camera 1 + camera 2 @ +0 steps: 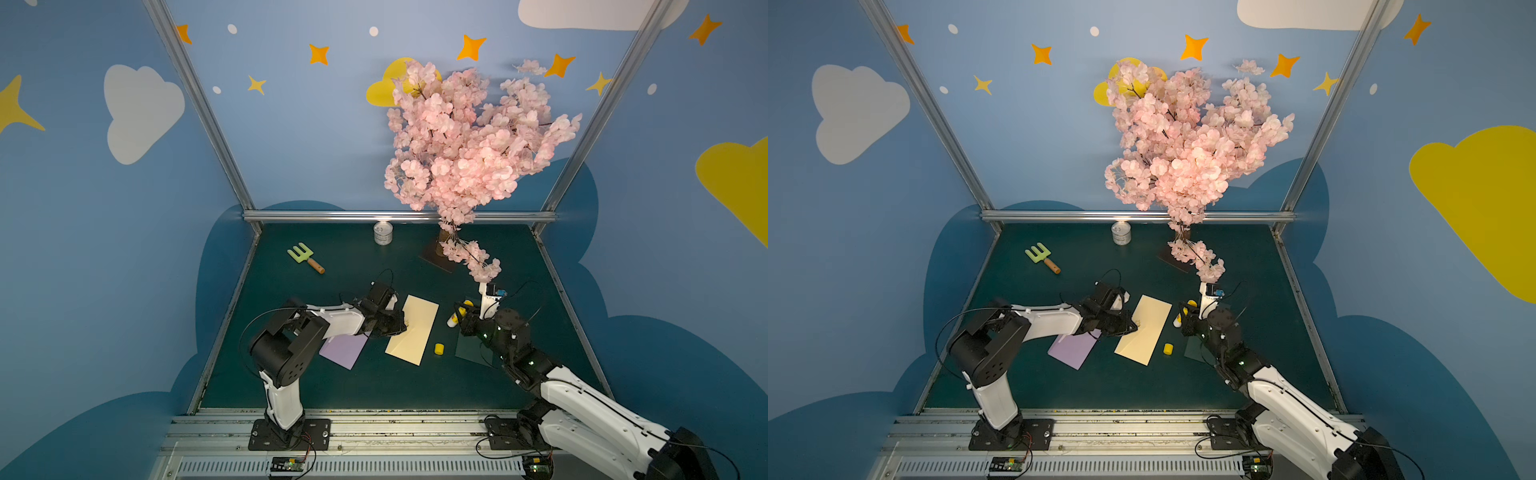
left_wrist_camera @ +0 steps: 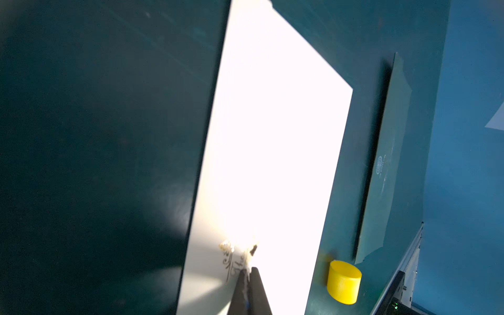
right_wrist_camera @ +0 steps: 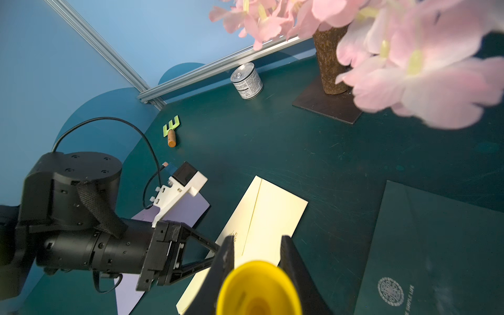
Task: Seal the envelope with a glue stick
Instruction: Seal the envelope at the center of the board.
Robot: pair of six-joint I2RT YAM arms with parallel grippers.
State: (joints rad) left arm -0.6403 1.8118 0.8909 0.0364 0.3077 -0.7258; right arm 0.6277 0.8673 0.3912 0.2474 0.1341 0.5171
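Observation:
A cream envelope (image 1: 411, 330) (image 1: 1144, 330) (image 2: 272, 136) (image 3: 272, 212) lies flat mid-table with its flap folded down. My left gripper (image 1: 404, 325) (image 2: 246, 270) is shut, and its tips rest on the envelope's left side by a small gold print. My right gripper (image 1: 460, 311) (image 3: 257, 241) is shut on the yellow glue stick (image 1: 454, 318) (image 1: 1179, 319) (image 3: 259, 289). The stick is uncapped and its whitish tip hangs just off the envelope's right edge, apart from it. Its yellow cap (image 1: 439, 348) (image 2: 344, 281) stands on the table to the right of the envelope's near corner.
A purple envelope (image 1: 343, 351) lies under my left arm and a dark green one (image 1: 473, 351) under my right. At the back are a tin can (image 1: 382, 233), a green toy rake (image 1: 305, 257) and a pink blossom tree (image 1: 457, 137) with a low branch (image 1: 482, 259) above my right wrist.

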